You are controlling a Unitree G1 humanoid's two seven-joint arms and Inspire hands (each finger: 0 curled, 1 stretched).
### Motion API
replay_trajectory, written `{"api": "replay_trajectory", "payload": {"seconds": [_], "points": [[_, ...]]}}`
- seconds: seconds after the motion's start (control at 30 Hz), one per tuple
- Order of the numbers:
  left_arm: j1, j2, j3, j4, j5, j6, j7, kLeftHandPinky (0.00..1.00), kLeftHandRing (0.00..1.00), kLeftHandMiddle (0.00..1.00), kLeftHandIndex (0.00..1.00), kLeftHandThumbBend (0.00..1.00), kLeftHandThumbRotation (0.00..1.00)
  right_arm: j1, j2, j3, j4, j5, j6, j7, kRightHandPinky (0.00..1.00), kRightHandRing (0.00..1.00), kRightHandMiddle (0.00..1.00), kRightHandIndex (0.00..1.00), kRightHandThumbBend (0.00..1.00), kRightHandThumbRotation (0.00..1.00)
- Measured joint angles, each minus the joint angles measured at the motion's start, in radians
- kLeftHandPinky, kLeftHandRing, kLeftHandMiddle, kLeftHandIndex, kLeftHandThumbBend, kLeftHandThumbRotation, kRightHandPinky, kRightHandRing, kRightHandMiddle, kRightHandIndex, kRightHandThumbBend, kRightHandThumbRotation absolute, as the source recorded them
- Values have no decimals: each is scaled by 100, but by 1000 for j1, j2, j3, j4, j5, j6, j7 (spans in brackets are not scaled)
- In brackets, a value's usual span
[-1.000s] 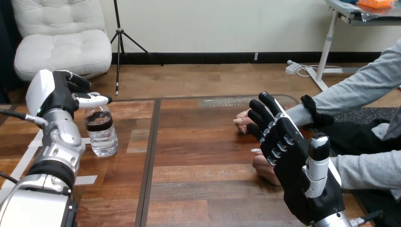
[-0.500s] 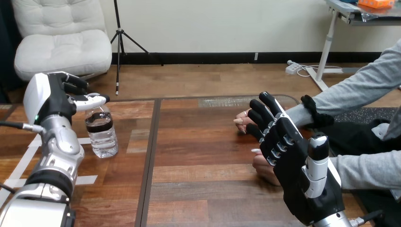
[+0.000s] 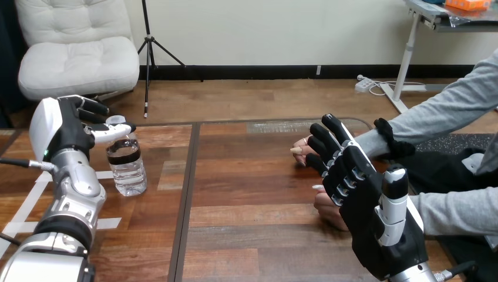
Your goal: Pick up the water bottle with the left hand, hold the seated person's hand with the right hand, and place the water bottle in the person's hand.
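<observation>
Left hand (image 3: 67, 126) is at about 10 o'clock in the head view, right at the top of the bottle (image 3: 126, 167). We see its thumb lying straight across the front of the neck, just below the cap, and its other fingers are loosely bent behind the cap. They are mostly closed at the top of the bottle, which is not yet lifted. The bottle stands upright on the table (image 3: 246, 176) at about 9 o'clock, with water in its lower part, and its base is on the wood.

At about 4 o'clock we see the right hand (image 3: 367, 202), raised with its palm to the camera and its fingers straight and spread, so it grasps nothing. It stands in front of the person's two hands, which rest on the table at about 3 o'clock. The upper hand (image 3: 300, 151) shows at 10 o'clock from the robot's fingertips, and the lower hand (image 3: 327, 211) shows at 9 o'clock from its palm. We cannot tell whether the right hand touches either of them.

In our judgement the task is at its first step. The bottle is reached but not lifted. Lifting, taking the person's hand with the right hand and giving over the bottle are all left to do.
</observation>
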Motion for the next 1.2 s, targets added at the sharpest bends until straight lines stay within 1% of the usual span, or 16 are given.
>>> {"api": "replay_trajectory", "payload": {"seconds": [0.13, 0.23, 0.3, 0.43, 0.53, 0.6, 0.73, 0.8, 1.03, 1.2], "points": [[0, -3, 2, -2, 0, 13, -1, 46, 50, 53, 52, 78, 0, 0, 0, 0, 0, 0, 0, 0, 100, 99, 97, 98, 96, 100], [0, -3, 2, -4, 1, 25, -8, 48, 53, 56, 55, 81, 0, 0, 0, -1, 0, 0, 0, 0, 100, 99, 97, 98, 96, 100], [0, -3, 0, -4, 3, 34, -16, 50, 57, 60, 61, 84, 0, 0, 0, -1, 0, 0, 0, 0, 100, 99, 97, 98, 96, 100], [-2, -2, -14, -4, 18, 66, -37, 53, 61, 65, 67, 87, 2, 0, 0, -1, 0, 0, 0, 0, 100, 99, 97, 98, 96, 100], [-1, -1, -34, -4, 40, 93, -55, 57, 65, 70, 71, 89, 7, 0, 0, -1, 0, 0, 0, 0, 100, 99, 97, 98, 96, 100], [-1, -1, -41, -4, 48, 106, -67, 61, 70, 74, 74, 91, 12, 0, 0, -1, 0, 0, 0, 0, 100, 99, 97, 98, 96, 100], [-2, -1, -55, -4, 56, 133, -92, 65, 75, 79, 78, 93, 19, 0, 0, 0, 0, 0, 0, 0, 100, 99, 97, 98, 96, 100], [-2, -1, -66, -4, 63, 150, -106, 69, 79, 82, 80, 94, 23, 0, 0, 0, 0, 0, 0, 0, 100, 99, 97, 98, 96, 100], [-3, -1, -88, -4, 84, 194, -153, 74, 84, 85, 83, 97, 31, 0, 0, -1, 0, 0, 0, -1, 100, 99, 97, 98, 97, 100], [-4, -1, -102, -4, 87, 215, -188, 76, 85, 86, 85, 98, 33, 0, 0, 0, 0, 0, 0, -1, 100, 99, 97, 98, 96, 100]]}}
